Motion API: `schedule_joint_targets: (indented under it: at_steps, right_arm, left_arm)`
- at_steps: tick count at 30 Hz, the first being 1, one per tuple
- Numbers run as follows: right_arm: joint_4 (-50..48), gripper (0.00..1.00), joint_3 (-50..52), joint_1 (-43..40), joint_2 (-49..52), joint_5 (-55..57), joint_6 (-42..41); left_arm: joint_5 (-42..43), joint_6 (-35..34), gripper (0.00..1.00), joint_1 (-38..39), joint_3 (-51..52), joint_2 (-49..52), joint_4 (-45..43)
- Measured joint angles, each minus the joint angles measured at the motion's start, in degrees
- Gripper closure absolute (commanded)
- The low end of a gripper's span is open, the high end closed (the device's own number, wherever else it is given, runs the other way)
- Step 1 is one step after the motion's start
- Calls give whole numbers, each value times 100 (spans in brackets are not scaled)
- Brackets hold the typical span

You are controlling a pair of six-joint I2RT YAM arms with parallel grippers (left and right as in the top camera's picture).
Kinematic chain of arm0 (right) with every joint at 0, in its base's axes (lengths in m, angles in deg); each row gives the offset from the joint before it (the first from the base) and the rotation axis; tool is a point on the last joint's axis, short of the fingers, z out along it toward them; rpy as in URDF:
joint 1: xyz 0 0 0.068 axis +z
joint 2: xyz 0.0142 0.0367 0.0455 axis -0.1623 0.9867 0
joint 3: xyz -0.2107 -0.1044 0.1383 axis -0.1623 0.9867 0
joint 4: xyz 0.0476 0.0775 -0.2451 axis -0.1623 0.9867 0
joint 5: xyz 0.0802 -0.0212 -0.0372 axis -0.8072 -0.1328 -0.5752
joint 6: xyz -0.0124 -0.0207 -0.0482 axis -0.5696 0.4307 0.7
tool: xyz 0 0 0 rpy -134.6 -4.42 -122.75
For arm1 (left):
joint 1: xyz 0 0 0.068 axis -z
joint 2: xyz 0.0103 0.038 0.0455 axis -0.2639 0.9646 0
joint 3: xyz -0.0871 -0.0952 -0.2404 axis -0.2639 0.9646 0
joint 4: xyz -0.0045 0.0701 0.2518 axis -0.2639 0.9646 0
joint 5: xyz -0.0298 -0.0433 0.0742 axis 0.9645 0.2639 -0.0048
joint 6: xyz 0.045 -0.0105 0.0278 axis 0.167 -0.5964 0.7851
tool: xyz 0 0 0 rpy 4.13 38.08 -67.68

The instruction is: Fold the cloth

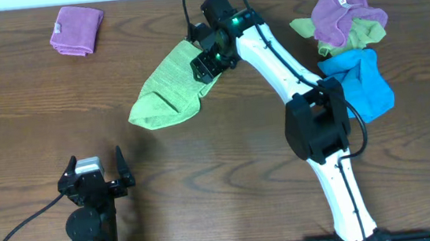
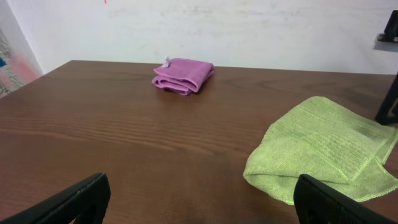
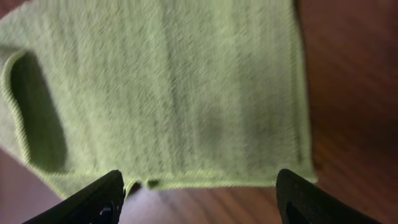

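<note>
A light green cloth (image 1: 168,89) lies partly folded on the brown table, its lower left end doubled over. It also shows at the right of the left wrist view (image 2: 323,146) and fills the right wrist view (image 3: 168,87). My right gripper (image 1: 210,56) is open, just above the cloth's upper right edge, with the hem between its fingers (image 3: 199,199). My left gripper (image 1: 93,173) is open and empty near the front left of the table, well short of the cloth.
A folded purple cloth (image 1: 76,29) lies at the back left, also seen in the left wrist view (image 2: 184,75). A heap of cloths sits at the right: purple (image 1: 343,12), olive green (image 1: 365,33) and blue (image 1: 362,82).
</note>
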Motion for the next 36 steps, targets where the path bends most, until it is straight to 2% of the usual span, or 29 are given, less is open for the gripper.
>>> schedule_joint_targets:
  at_steps: [8, 10, 13, 17, 24, 26, 30, 32, 34, 36]
  right_arm:
    - [-155, 32, 2, -264, 114, 98, -326]
    - [-142, 39, 2, -299, 164, 118, -345]
    - [-109, 40, 2, -293, 284, 129, -389]
    - [-59, 47, 2, -278, 348, 129, -411]
    - [-68, 49, 2, -275, 385, 122, -413]
    - [-83, 56, 2, -275, 407, 98, -409]
    - [-181, 79, 2, -267, 479, 33, -455]
    - [-212, 84, 2, -260, 498, 7, -487]
    - [-225, 96, 2, -258, 498, -28, -516]
    - [-249, 99, 2, -256, 498, -52, -531]
  left_arm:
    - [-2, 2, 5, 0, 0, 0, -2]
    - [-2, 0, 5, 0, 0, 0, -2]
    - [-2, 2, 5, 0, 0, 0, -2]
    - [-2, 0, 5, 0, 0, 0, -2]
    - [0, 2, 4, 0, 0, 0, -2]
    - [0, 2, 5, 0, 0, 0, -2]
    - [-2, 2, 5, 0, 0, 0, -2]
    - [-2, 0, 5, 0, 0, 0, 0]
    - [-2, 0, 5, 0, 0, 0, -2]
    - [-2, 2, 5, 0, 0, 0, -2]
